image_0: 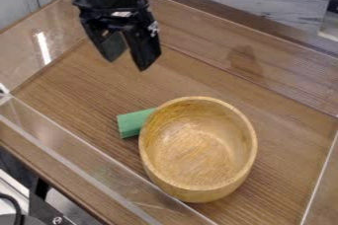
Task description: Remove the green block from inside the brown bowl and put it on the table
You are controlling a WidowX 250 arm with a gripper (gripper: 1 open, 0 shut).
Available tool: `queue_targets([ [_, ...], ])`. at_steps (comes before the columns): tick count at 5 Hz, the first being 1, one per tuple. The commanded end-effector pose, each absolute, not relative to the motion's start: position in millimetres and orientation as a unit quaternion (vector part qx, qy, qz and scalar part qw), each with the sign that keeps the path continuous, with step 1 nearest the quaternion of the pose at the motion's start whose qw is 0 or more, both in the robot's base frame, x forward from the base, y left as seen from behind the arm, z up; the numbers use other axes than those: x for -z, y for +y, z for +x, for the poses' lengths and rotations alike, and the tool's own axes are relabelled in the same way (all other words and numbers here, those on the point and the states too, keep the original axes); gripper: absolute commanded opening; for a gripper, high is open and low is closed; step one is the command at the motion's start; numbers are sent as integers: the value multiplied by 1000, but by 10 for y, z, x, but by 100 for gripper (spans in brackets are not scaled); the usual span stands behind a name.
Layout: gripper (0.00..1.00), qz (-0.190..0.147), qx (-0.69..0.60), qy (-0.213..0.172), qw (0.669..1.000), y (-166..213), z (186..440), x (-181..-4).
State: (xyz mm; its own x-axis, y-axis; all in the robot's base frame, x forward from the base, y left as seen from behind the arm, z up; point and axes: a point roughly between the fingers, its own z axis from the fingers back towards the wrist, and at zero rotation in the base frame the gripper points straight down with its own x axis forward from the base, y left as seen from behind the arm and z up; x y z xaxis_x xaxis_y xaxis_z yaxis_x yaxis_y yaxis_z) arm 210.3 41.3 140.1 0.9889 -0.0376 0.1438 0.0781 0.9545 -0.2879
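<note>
The green block (132, 122) lies flat on the table (251, 71), just outside the left rim of the brown bowl (199, 146), partly hidden behind that rim. The bowl's inside holds nothing. My black gripper (125, 51) hangs above the table at the upper left, up and to the left of the block, well apart from it. Its jaws point down and stand open with nothing between the fingers.
Clear plastic walls (79, 175) run along the table's edges, near in front and on the left. A pale wall and counter lie behind the table at the top right.
</note>
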Motion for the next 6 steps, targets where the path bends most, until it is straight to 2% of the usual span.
queue_targets([
  [1, 0, -139, 51, -91, 985, 505, 2110, -1567],
  [2, 100, -141, 76, -87, 983, 533, 2024, -1589],
  [4, 100, -132, -17, -100, 986, 657, 2090, -1596],
  [6, 100, -131, -31, -100, 986, 445, 2084, -1493],
])
